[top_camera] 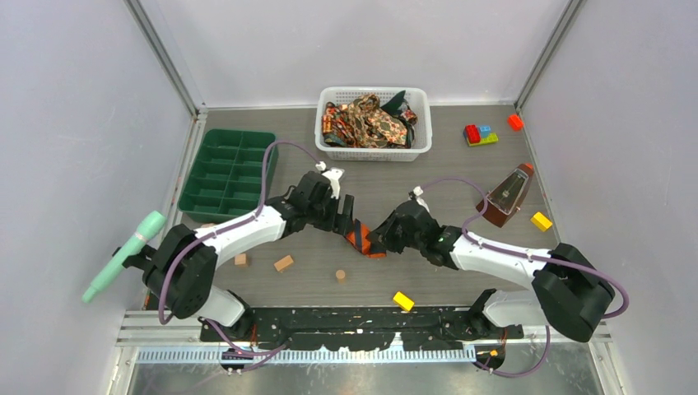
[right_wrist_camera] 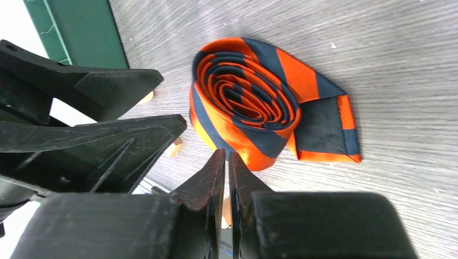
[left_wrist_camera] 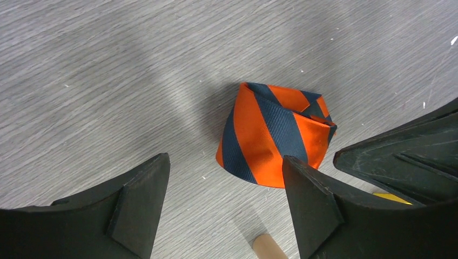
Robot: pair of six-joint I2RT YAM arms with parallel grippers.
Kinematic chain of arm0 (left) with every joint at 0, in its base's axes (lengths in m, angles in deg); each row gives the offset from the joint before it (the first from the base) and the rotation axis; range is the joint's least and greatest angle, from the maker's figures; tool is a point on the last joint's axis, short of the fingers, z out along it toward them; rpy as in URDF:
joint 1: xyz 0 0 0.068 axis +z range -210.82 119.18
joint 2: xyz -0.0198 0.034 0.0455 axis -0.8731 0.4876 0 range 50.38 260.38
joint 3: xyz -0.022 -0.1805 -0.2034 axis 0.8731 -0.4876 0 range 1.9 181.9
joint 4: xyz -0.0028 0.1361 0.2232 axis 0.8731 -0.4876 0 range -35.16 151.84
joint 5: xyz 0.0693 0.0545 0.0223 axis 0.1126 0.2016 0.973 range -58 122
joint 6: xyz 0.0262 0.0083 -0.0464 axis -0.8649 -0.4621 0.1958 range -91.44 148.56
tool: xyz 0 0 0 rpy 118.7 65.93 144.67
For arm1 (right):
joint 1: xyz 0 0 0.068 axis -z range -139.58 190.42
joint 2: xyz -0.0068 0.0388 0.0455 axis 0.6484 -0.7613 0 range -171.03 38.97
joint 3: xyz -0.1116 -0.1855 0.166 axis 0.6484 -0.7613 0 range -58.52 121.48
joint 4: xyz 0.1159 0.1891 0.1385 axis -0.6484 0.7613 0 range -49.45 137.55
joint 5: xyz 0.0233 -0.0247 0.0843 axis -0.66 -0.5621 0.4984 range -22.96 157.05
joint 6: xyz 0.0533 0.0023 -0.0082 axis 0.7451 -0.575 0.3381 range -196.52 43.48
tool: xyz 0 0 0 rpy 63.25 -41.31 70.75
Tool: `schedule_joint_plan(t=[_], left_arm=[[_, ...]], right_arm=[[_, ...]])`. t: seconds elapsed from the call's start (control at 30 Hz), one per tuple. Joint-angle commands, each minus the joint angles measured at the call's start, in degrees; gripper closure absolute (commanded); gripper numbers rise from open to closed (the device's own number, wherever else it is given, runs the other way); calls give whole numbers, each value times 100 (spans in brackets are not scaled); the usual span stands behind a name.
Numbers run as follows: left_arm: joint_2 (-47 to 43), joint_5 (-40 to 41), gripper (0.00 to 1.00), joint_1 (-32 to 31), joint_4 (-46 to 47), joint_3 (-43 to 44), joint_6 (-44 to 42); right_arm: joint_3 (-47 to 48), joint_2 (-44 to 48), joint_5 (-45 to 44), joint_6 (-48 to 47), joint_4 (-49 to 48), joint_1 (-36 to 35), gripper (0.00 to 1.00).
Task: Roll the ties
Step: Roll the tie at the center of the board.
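Note:
The orange-and-dark striped tie [top_camera: 363, 239] lies rolled into a coil on the table, its pointed end folded flat beside it [right_wrist_camera: 324, 127]. The coil also shows in the left wrist view [left_wrist_camera: 273, 135] and the right wrist view [right_wrist_camera: 246, 102]. My left gripper [top_camera: 344, 216] is open and empty [left_wrist_camera: 224, 162], with the roll just beyond its right finger [left_wrist_camera: 310, 205]. My right gripper [top_camera: 383, 237] is shut and empty [right_wrist_camera: 227, 155], its tips right at the roll's near edge. Brown-gold paisley ties [top_camera: 370, 119] and a dark green tie [top_camera: 397, 100] lie piled in the white basket [top_camera: 374, 153].
A green compartment tray [top_camera: 226, 173] stands at the back left. A metronome [top_camera: 506, 197] stands to the right. Wooden blocks [top_camera: 283, 263], a wooden cylinder [top_camera: 340, 276], yellow blocks [top_camera: 402, 301] and coloured bricks [top_camera: 480, 134] are scattered about. A mint-green tool [top_camera: 123, 255] lies at the far left.

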Motion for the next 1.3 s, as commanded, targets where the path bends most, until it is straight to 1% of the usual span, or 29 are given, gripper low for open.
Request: schedule_joint_plan(t=[0.0, 0.4, 0.63, 0.83, 1.17, 1.27], left_arm=[[34, -368, 21, 30, 480, -42, -94], [374, -964, 21, 27, 674, 8, -163], [640, -1096, 20, 25, 715, 82, -242], [630, -1194, 20, 26, 804, 41, -257], [759, -1642, 20, 29, 962, 32, -310], [827, -1670, 20, 30, 966, 40, -327]], right_arm=[[-127, 226, 56, 232, -130, -23, 87], [-320, -60, -9, 368, -332, -23, 87], [-245, -56, -150, 247, -15, -24, 88], [-154, -139, -197, 145, 336, -23, 88], [-127, -343, -211, 108, 311, -24, 87], [-127, -317, -232, 92, 362, -24, 88]])
